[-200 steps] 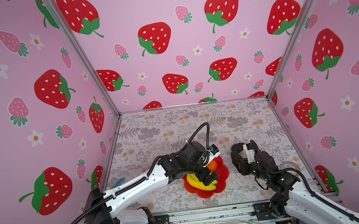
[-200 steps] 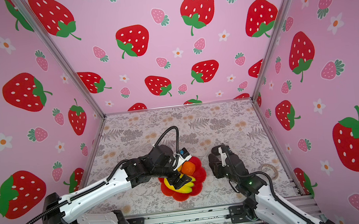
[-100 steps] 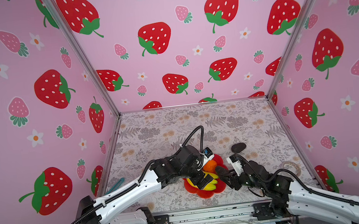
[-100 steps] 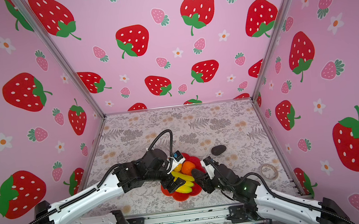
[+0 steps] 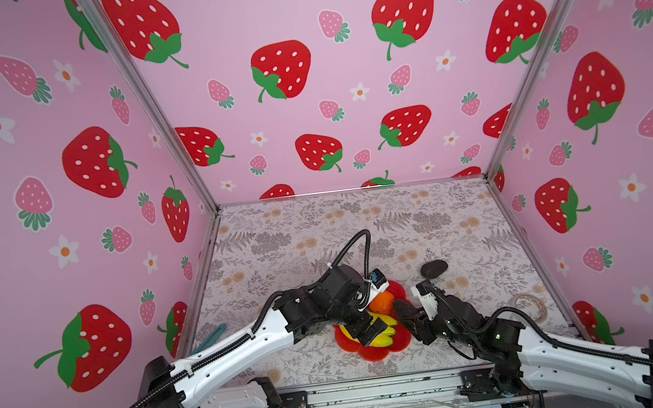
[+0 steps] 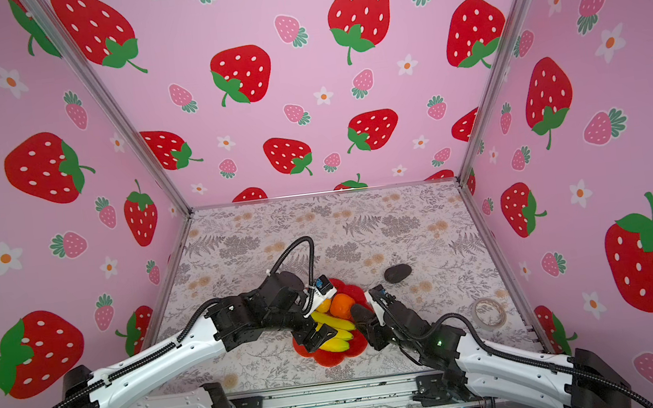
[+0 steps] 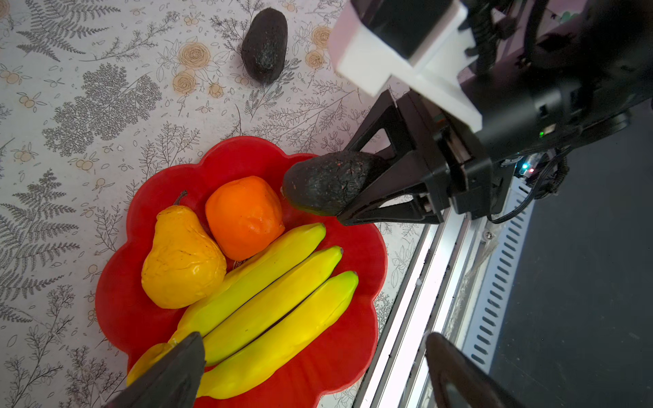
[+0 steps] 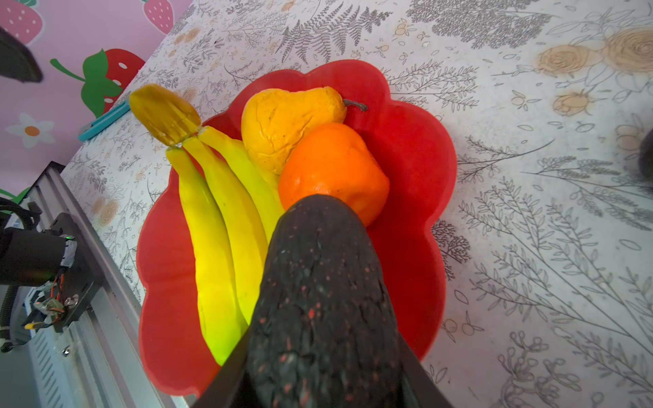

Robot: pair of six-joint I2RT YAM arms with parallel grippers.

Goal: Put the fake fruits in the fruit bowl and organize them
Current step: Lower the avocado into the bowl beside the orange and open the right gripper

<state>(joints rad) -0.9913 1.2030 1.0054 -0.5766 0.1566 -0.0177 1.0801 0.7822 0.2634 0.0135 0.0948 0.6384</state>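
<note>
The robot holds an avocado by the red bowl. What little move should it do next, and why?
Probably lower the right claw a little, so the avocado settles on the bare red part of the bowl beside the orange. The claw is shut on it at the bowl's edge, and it looks not yet set down.

Left tool point(image 7: 311, 349) spread wide, right tool point(image 8: 325, 339) clamped tight, the 2 arms low and inward.

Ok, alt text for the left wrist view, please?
The right end effector holds a dark avocado at the rim of a red bowl holding a pear, an orange and bananas. A second avocado lies on the floral table, apart from the bowl.
</note>
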